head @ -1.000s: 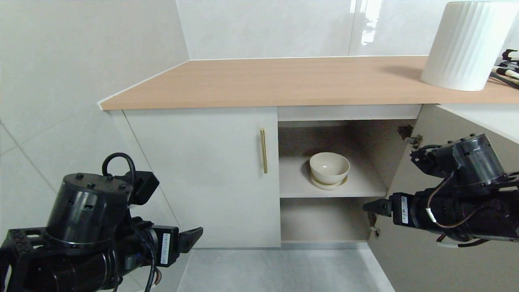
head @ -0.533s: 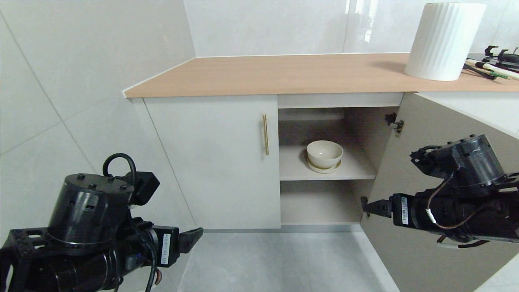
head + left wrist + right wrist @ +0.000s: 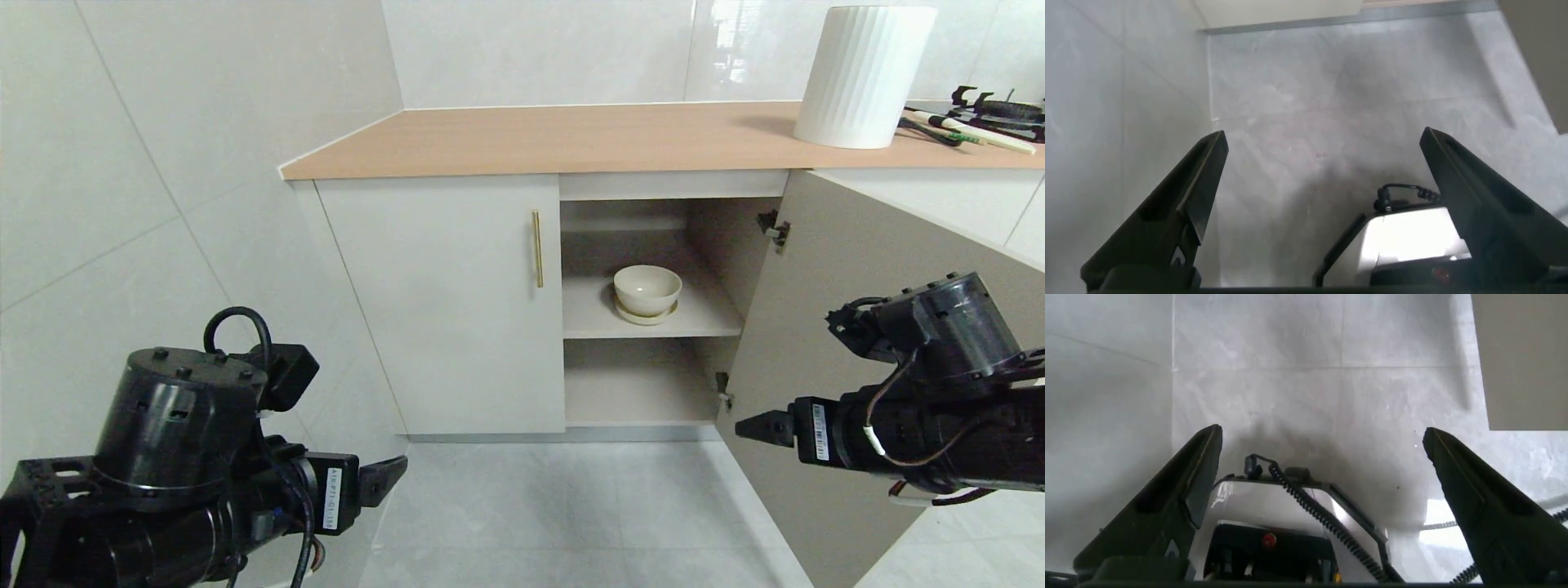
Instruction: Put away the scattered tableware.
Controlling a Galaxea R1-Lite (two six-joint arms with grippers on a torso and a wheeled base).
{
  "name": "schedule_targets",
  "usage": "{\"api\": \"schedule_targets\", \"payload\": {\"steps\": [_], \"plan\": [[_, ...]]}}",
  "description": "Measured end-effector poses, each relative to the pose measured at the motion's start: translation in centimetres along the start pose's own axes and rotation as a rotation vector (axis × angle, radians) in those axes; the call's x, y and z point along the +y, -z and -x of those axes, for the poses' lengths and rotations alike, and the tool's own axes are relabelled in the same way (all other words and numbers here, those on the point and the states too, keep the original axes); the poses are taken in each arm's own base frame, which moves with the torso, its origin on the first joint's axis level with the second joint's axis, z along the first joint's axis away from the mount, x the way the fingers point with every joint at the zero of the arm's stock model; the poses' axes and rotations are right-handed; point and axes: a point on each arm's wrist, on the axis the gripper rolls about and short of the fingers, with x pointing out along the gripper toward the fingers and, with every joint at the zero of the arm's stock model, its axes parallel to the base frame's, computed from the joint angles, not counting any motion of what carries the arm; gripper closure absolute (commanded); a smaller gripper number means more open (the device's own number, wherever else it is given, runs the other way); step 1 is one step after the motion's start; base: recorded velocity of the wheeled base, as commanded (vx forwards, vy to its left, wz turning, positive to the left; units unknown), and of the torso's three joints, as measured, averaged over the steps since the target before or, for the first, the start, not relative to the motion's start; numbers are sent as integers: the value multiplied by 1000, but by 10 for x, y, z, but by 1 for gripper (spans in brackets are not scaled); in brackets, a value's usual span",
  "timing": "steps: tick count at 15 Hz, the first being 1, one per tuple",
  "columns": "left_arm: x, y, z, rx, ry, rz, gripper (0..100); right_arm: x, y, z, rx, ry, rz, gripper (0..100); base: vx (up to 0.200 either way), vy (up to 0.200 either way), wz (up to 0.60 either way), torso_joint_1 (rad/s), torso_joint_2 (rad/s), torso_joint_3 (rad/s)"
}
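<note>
Bowl [image 3: 647,288] on cabinet shelf [image 3: 706,321], well ahead of left gripper [image 3: 1323,140] and right gripper [image 3: 1321,434]; both spread, holding nothing.

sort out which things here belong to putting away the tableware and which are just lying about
Job: bowl on a small plate, on the upper shelf; open cabinet door; left gripper and right gripper, both open and empty.

Lying about: white ribbed container on the countertop; long thin items beside it, too small to identify.
</note>
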Motion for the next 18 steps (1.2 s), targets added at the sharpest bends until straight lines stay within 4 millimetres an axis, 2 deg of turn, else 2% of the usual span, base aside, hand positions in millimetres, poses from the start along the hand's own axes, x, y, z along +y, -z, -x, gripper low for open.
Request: {"api": "schedule_targets", "payload": {"steps": [3,8,13,18], "plan": [[0,0,0,0,-1,-2,0,-5,7,9,93,45,52,0,0,0,0,0,0,0],[0,1,-1,6,-3,-6,0,-9,6,42,236,121,97,0,0,-200,0,0,3,-1],[-2,2,0,6,8,-12,0,-10,5,49,267,143,133,0,0,-200,0,1,-1,1],[-3,2,0,5,9,-12,0,-19,7,61,356,219,167,0,0,0,0,0,0,0]]}}
